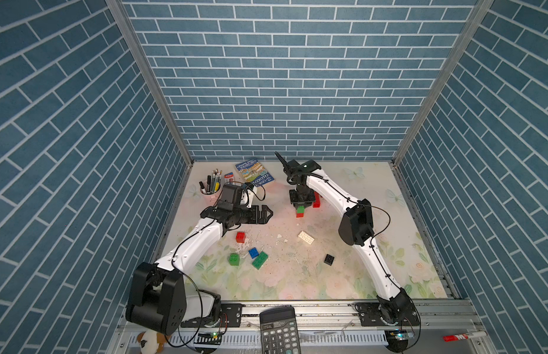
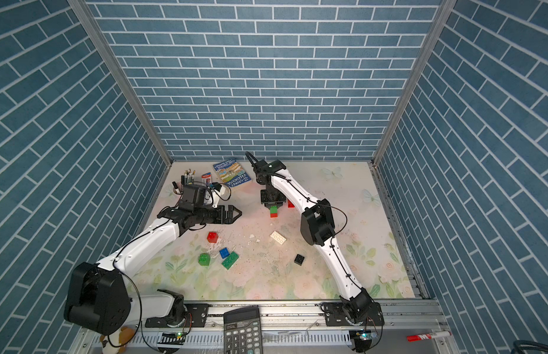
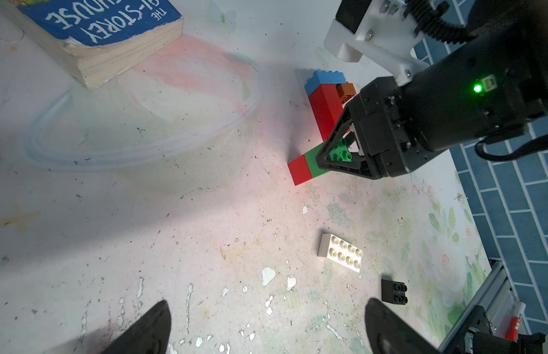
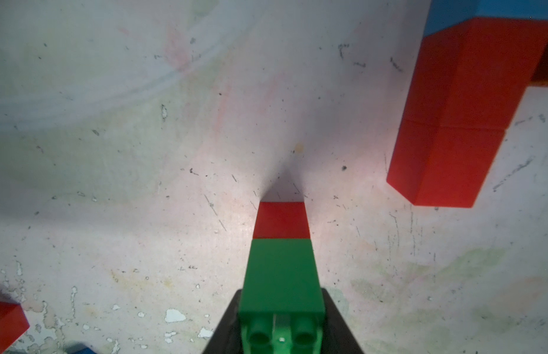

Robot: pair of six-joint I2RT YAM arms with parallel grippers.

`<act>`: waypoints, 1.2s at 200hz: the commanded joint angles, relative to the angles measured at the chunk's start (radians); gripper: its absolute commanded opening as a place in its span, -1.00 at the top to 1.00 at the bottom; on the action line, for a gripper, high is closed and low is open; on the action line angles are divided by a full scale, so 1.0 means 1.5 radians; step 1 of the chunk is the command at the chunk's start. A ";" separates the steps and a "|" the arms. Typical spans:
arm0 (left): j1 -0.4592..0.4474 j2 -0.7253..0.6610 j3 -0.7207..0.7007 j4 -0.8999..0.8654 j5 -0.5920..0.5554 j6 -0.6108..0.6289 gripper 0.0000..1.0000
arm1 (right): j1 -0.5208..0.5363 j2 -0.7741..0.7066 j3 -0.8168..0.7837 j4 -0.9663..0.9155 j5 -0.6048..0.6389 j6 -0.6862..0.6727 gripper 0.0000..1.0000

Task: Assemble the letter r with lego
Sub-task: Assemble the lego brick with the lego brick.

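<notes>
My right gripper [image 1: 301, 204] points straight down and is shut on a green brick [image 4: 282, 275]. That brick is stacked on a red brick [image 4: 281, 221] whose lower end meets the mat. Close behind stands a taller stack [image 3: 325, 107] of red bricks with a light blue one on top and a brown one at its side. My left gripper [image 1: 268, 213] hovers open and empty, left of the held pair. Loose lego lies nearer the front: a red brick [image 1: 240, 237], a blue brick [image 1: 253, 252], a green square brick [image 1: 234, 259], a green oblong brick [image 1: 260, 260], a white brick [image 1: 306, 237] and a black brick [image 1: 329, 259].
A blue book [image 1: 254, 173] and a cup of pens [image 1: 211, 184] stand at the back left. A calculator [image 1: 279, 329], a red marker [image 1: 464, 336] and a plush toy [image 1: 150, 341] lie on the front rail. Brick-patterned walls close in three sides.
</notes>
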 commanded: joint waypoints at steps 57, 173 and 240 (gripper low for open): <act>0.007 0.008 0.026 -0.028 0.000 0.012 -0.99 | 0.005 0.104 -0.064 -0.019 -0.021 -0.007 0.82; 0.007 -0.002 0.055 -0.038 -0.013 0.026 -0.99 | 0.004 0.015 0.032 -0.002 0.018 0.008 0.52; 0.010 -0.020 0.060 -0.044 -0.020 0.036 -0.99 | 0.004 -0.024 0.044 0.017 0.036 0.018 0.07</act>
